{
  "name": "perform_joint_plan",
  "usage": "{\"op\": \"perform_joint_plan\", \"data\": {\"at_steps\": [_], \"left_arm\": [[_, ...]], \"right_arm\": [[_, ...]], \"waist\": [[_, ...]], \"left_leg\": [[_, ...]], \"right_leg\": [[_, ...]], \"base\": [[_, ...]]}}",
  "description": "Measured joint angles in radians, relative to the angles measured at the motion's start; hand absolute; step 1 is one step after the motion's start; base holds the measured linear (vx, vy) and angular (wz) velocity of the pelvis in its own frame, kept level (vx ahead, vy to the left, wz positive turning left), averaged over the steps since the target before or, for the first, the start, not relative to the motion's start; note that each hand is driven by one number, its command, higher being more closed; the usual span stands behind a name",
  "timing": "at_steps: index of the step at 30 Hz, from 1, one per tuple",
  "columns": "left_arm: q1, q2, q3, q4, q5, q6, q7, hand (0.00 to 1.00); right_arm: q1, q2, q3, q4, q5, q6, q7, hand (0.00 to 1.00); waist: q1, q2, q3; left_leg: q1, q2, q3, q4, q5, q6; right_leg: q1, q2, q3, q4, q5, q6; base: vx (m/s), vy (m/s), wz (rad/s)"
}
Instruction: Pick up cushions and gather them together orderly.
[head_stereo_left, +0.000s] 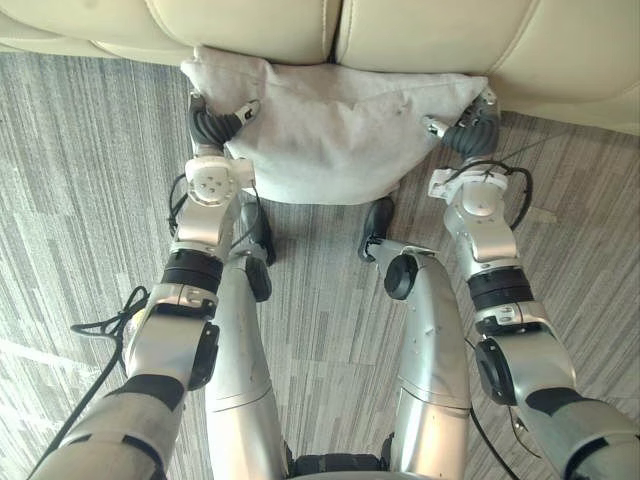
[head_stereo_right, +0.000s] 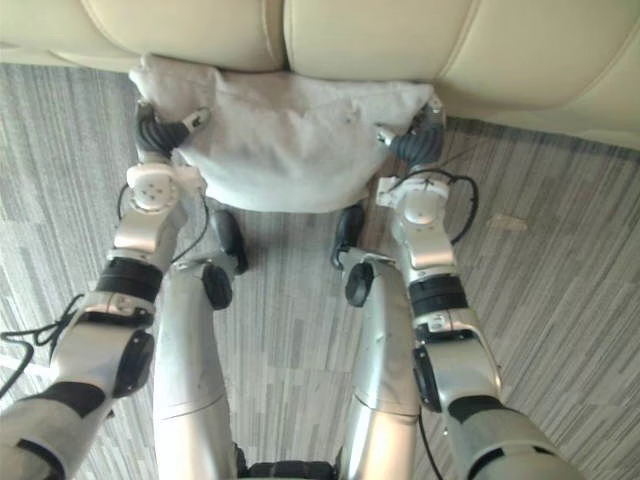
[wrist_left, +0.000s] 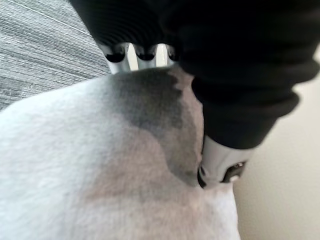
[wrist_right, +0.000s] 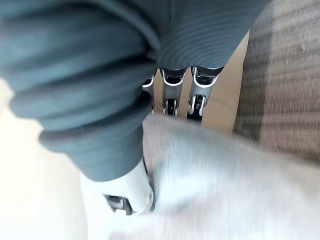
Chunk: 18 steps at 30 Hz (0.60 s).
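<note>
Over the striped carpet (head_stereo_left: 90, 200), against the cream sofa (head_stereo_left: 420, 35) at the frame's top centre, I start to close on the grey cushion (head_stereo_left: 340, 130) at both ends, left hand (head_stereo_left: 212, 122) and right hand (head_stereo_left: 472, 126) still spread thumb-over-fingers, probably to keep it level for carrying.

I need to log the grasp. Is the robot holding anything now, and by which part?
Nothing yet; both hands are closing on one grey cushion. The left hand is still open around its left edge and the right hand around its right corner, each with the thumb on top.
</note>
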Motion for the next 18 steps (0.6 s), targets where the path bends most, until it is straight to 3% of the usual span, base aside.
{"op": "perform_joint_plan", "data": {"at_steps": [8,14,16,18], "left_arm": [[0.045,-0.004,-0.06,-0.104,-0.001,0.014,0.043,1.0],[0.288,-0.076,-0.103,-0.325,-0.003,-0.019,0.057,1.0],[0.416,-0.106,-0.128,-0.399,-0.004,-0.038,0.057,1.0],[0.496,-0.137,-0.155,-0.454,-0.01,-0.048,0.055,1.0]], "right_arm": [[0.115,0.031,0.0,-0.158,0.037,0.007,0.0,1.0],[0.363,0.101,0.002,-0.383,0.055,-0.015,-0.004,1.0],[0.478,0.125,0.007,-0.429,0.051,-0.033,-0.004,1.0],[0.556,0.126,0.009,-0.473,0.046,-0.036,-0.004,1.0]], "waist": [[-0.003,-0.001,-0.001],[-0.005,-0.004,-0.035],[-0.007,-0.002,-0.127],[-0.007,-0.002,-0.127]], "left_leg": [[0.051,0.008,-0.004,0.018,0.002,-0.004],[0.292,0.017,0.036,-0.134,0.002,-0.013],[0.346,0.013,0.055,-0.21,0.02,-0.015],[0.454,0.009,0.067,-0.252,0.035,-0.024]], "right_leg": [[0.056,0.008,0.001,0.009,0.01,-0.017],[0.283,0.027,-0.005,-0.141,0.012,-0.007],[0.332,0.03,-0.017,-0.21,0.025,-0.005],[0.436,0.027,-0.029,-0.243,0.034,-0.019]], "base": [[0.0,0.002,-0.01],[-0.04,0.004,-0.09],[0.04,-0.02,-0.05],[0.14,-0.024,0.02]]}}
